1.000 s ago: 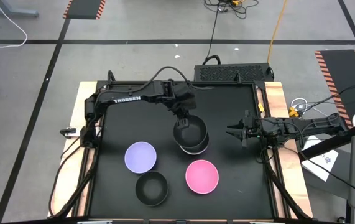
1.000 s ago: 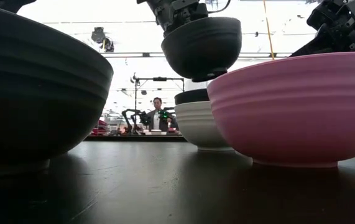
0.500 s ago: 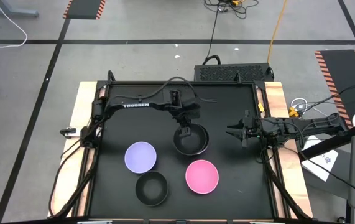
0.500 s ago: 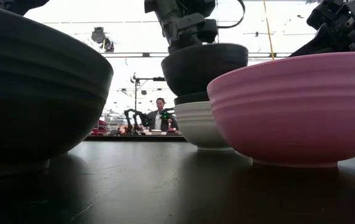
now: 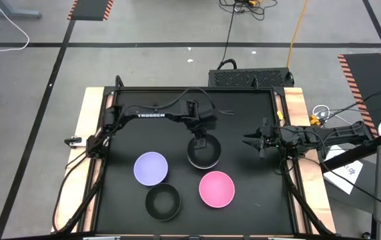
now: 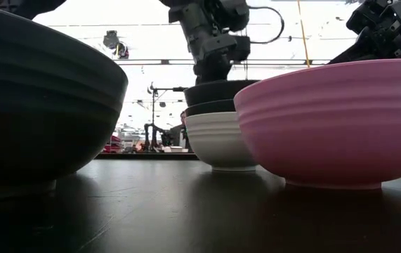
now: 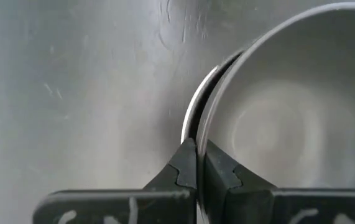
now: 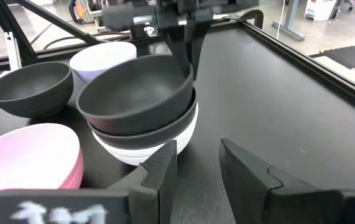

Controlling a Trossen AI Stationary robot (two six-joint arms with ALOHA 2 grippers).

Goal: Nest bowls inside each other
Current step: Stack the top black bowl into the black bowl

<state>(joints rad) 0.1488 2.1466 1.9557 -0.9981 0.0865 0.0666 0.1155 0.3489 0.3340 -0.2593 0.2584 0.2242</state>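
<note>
Now we see our left gripper [image 5: 199, 138] pinching rim of top round black plastic bowl [image 8: 137, 93], sitting inside second black bowl [image 8: 158, 130] in white bowl [image 6: 221, 140]. Pink bowl [image 5: 217, 189], lavender bowl [image 5: 151, 168], lone black bowl [image 5: 163, 202] near stack. Right gripper [image 5: 246, 141] beside stack, fingers spread.
</note>
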